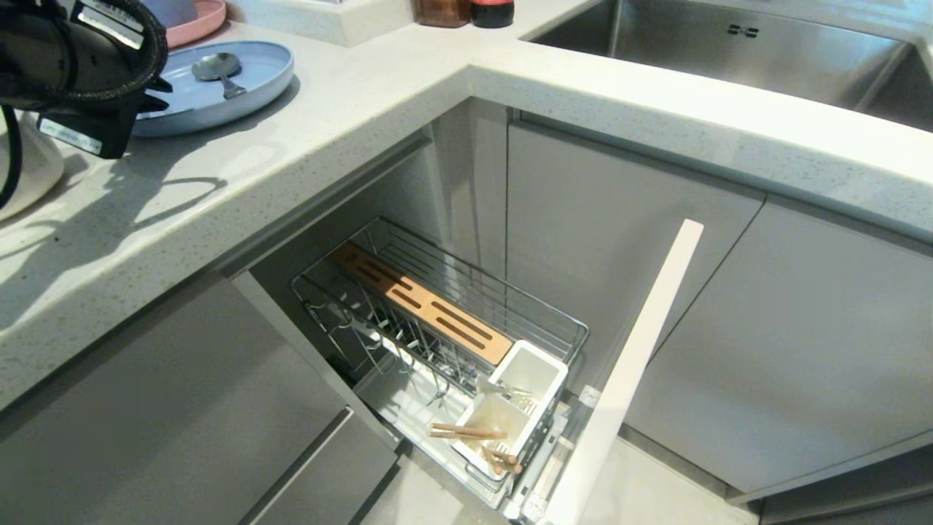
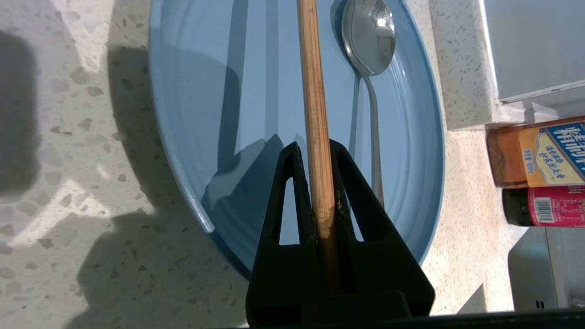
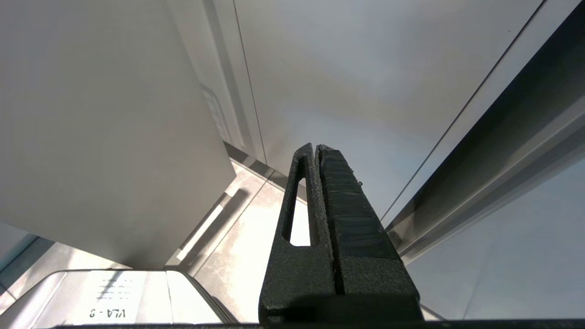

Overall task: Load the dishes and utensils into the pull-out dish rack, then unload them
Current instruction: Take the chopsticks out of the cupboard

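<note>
Over the light-blue plate (image 2: 205,91) on the counter, my left gripper (image 2: 315,146) is shut on one light-wood chopstick (image 2: 311,68), which runs straight out beyond the fingertips. A silver spoon (image 2: 369,41) lies in the plate beside it. In the head view the left arm (image 1: 80,80) hangs over the same plate (image 1: 255,87) at the top left. Below, the pull-out dish rack (image 1: 510,306) stands drawn out, with more chopsticks (image 1: 466,432) lying across its near white cup (image 1: 492,423) and a bit of silver cutlery (image 1: 519,397) by it. My right gripper (image 3: 315,147) is shut and empty, facing cabinet fronts.
The rack's pale front panel (image 1: 627,372) juts out on the right. An off-white bowl (image 1: 29,168) sits at the counter's left edge and a pink plate (image 1: 200,22) behind the blue one. Bottles (image 2: 534,155) stand past the plate, and the steel sink (image 1: 729,51) is at the back right.
</note>
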### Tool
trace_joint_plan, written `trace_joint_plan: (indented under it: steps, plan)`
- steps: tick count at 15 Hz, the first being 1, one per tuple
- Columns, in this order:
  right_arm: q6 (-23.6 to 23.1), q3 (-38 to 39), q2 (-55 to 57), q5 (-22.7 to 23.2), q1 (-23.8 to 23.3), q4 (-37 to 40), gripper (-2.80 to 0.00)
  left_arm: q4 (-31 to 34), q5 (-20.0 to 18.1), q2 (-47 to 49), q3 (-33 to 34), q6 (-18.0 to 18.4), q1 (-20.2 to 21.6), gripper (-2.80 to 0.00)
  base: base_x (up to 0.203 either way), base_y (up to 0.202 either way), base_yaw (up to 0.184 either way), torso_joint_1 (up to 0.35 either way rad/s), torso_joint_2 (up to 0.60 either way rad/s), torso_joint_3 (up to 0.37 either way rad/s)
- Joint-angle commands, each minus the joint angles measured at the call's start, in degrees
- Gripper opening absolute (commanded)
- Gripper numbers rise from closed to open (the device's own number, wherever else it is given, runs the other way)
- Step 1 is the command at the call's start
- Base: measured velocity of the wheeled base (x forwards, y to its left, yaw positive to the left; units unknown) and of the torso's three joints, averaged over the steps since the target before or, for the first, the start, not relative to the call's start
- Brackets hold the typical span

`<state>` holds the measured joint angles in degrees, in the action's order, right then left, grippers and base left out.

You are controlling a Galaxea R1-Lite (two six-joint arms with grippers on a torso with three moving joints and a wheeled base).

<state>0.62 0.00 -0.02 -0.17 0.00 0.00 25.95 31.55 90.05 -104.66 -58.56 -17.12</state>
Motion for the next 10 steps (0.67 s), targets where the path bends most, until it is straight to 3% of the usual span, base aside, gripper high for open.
trace_joint_plan:
  steps: [1, 10]
  plan:
    - [-0.01, 0.09, 0.02, -0.01, 0.0, 0.0, -2.8, 0.15, 0.25, 0.13, -0.02, -0.23, -0.02, -2.8, 0.0, 0.0, 0.0, 0.0, 0.0, 0.0]
    - [-0.01, 0.09, 0.02, -0.01, 0.0, 0.0, -2.8, 0.33, 0.01, -0.18, -0.18, 0.13, -0.02, -2.8, 0.0, 0.0, 0.0, 0.0, 0.0, 0.0]
